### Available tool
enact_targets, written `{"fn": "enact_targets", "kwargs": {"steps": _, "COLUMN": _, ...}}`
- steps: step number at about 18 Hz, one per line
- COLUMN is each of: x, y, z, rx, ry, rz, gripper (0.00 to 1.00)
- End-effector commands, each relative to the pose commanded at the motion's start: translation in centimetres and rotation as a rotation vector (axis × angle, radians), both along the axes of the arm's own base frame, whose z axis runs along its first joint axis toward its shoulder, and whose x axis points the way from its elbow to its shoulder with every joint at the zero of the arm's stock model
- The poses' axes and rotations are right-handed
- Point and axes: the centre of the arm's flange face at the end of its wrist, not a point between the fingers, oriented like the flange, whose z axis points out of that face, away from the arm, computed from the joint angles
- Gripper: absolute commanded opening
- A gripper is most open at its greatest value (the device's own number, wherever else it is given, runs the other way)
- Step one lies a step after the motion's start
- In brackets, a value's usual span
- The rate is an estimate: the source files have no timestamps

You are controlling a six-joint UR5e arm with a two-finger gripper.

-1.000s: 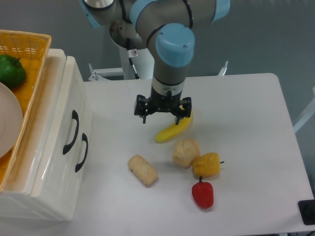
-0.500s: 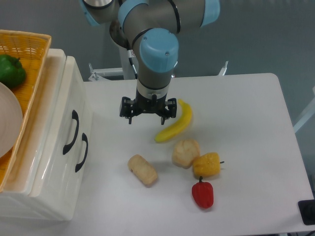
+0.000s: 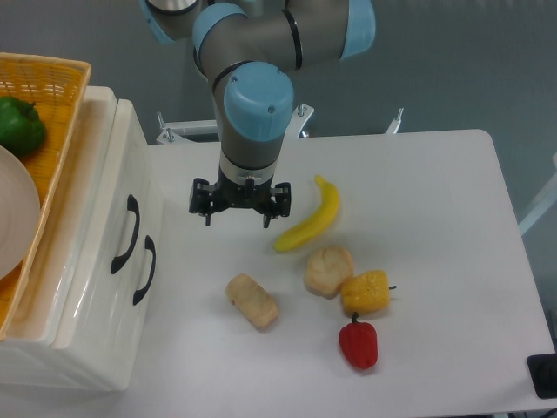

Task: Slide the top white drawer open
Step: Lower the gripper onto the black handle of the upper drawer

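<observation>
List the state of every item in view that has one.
Top drawer: shut.
Lower drawer: shut.
Claw: open, empty, above the table.
Banana: lying flat, untouched.
Basket: on the cabinet, holding a plate and a green pepper.

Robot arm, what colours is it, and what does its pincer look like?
The arm is made of fat grey tubes joined by round light-blue caps, like the big blue one facing the camera. Below that sits a grey wrist with a light band. The pincer is black, a wide bar with short prongs at each end. A thin dark cable runs beside the arm near its base.
</observation>
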Motion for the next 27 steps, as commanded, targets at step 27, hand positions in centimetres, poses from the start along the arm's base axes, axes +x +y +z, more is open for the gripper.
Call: {"fn": "enact_targets", "kwargs": {"steps": 27, "x": 3.2, "y": 3.5, "z": 1.0, "rx": 0.077, "ry": -0.153, "rz": 0.057, "gripper": 1.0}}
